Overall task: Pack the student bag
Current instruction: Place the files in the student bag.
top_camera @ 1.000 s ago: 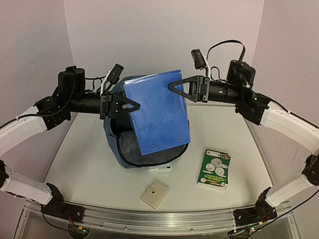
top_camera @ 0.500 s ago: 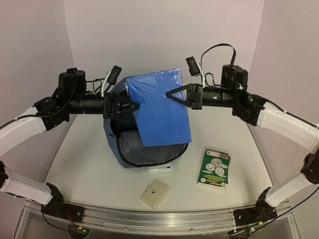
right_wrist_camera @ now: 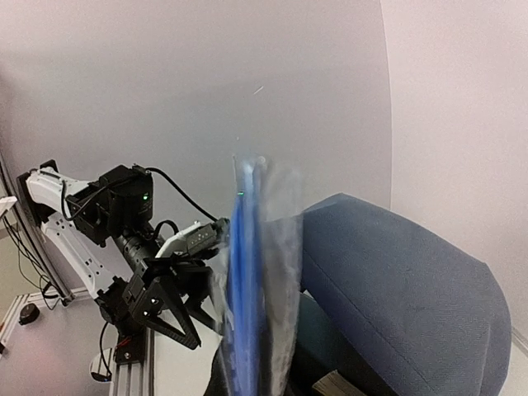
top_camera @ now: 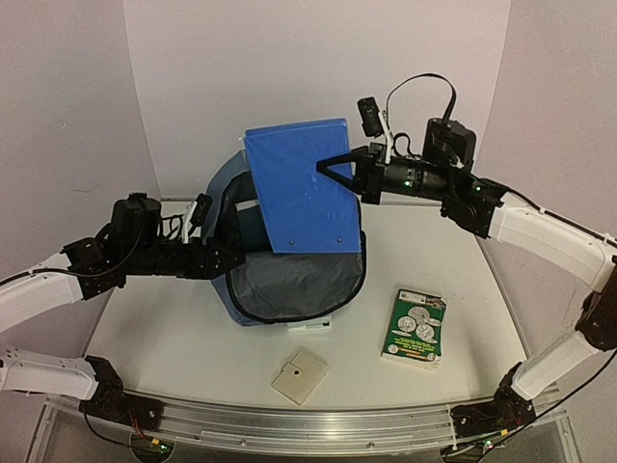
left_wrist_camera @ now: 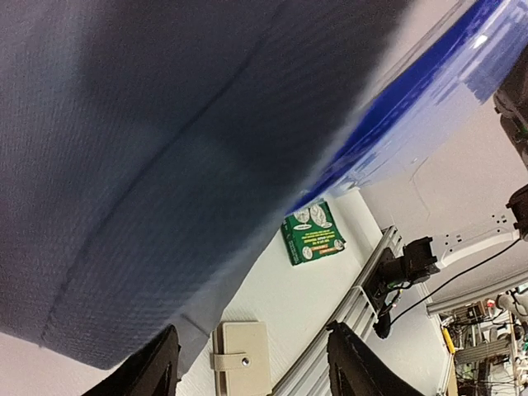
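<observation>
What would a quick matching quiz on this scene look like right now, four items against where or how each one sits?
Items:
1. blue folder
2. green book
3. beige case
4. student bag

States:
A. open, grey lining showing
B. flat on the table, right of the bag
C. closest to the table's near edge
D. gripped by the right tool

Pairs: 1-D, 2-B, 3-C, 4-A

Blue folder stands over student bag mouth rear; front part open.
</observation>
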Tool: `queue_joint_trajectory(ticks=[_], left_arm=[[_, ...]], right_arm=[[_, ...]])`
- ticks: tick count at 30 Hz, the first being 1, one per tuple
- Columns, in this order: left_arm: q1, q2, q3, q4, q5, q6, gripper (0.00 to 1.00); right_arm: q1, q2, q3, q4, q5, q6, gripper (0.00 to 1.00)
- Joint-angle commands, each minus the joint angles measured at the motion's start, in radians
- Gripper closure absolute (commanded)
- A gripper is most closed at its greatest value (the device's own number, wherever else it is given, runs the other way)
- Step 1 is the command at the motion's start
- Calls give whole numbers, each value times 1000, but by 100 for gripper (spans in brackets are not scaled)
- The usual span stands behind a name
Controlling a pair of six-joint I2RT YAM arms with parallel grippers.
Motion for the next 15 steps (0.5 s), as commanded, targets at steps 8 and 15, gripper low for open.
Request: queue_joint_trajectory(ticks=[8, 15], left_arm=[[1, 65, -46, -18, -85, 11, 41], [1, 51, -50, -103, -171, 45, 42]], right_arm=[[0, 46, 81, 67, -62, -109, 100], [0, 44, 86, 67, -68, -129, 100]])
